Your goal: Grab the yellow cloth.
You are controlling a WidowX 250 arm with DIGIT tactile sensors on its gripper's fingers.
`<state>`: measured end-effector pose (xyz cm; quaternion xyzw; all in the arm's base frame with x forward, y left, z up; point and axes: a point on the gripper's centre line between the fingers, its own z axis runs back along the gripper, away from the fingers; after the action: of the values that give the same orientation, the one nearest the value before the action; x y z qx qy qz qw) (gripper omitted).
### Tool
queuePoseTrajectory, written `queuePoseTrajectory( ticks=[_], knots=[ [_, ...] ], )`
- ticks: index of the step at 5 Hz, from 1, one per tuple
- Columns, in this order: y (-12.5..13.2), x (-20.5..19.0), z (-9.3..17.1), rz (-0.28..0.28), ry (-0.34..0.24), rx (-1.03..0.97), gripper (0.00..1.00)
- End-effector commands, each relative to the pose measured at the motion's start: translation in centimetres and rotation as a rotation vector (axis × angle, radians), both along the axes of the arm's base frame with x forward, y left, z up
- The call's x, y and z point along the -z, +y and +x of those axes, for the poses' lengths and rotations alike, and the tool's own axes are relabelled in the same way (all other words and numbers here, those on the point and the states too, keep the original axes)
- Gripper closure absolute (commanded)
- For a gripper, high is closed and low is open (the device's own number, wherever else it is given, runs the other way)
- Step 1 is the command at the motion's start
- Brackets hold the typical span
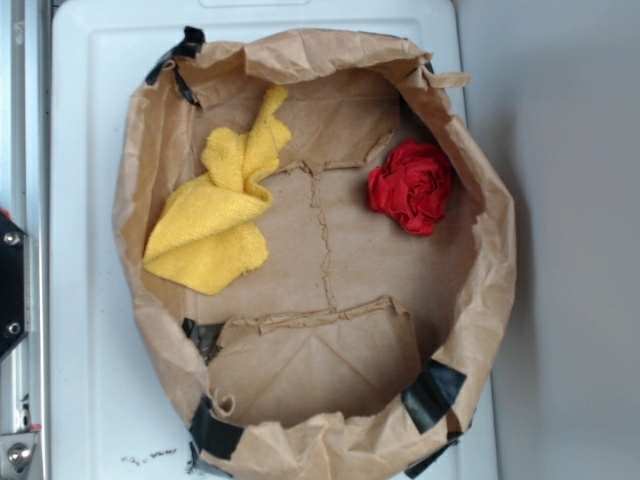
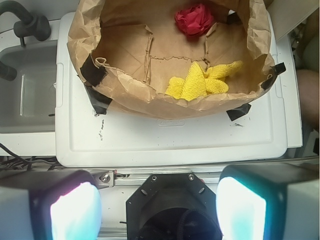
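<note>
The yellow cloth (image 1: 218,210) is a folded terry towel lying on the left floor of a low brown paper bag (image 1: 490,300). Seen from the wrist, the yellow cloth (image 2: 200,82) lies just behind the bag's near wall (image 2: 150,92). My gripper (image 2: 157,205) is open, its two pale fingers (image 2: 75,212) wide apart with nothing between them. It hangs well back from the bag, over the metal rail beside the white lid. The gripper does not show in the exterior view.
A red rose-shaped wad of cloth (image 1: 411,186) sits at the bag's right side, also far in the wrist view (image 2: 194,20). The bag stands on a white plastic lid (image 2: 170,140). A grey sink (image 2: 25,95) with a black tap (image 2: 25,22) lies left.
</note>
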<state>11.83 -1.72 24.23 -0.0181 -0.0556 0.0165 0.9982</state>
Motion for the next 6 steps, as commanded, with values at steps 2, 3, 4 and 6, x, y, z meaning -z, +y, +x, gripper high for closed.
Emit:
queuePoseTrajectory(
  ticks=[2,3,4,6],
  knots=[
    [-0.6,0.1,0.0,-0.025,0.001,-0.055,0.00],
    [-2.0,0.1,-1.4,-0.037,0.010,-0.062,0.00],
    [-2.0,0.1,-1.4,-0.037,0.010,-0.062,0.00],
    [-2.0,0.1,-1.4,-0.037,0.010,-0.062,0.00]
  ],
)
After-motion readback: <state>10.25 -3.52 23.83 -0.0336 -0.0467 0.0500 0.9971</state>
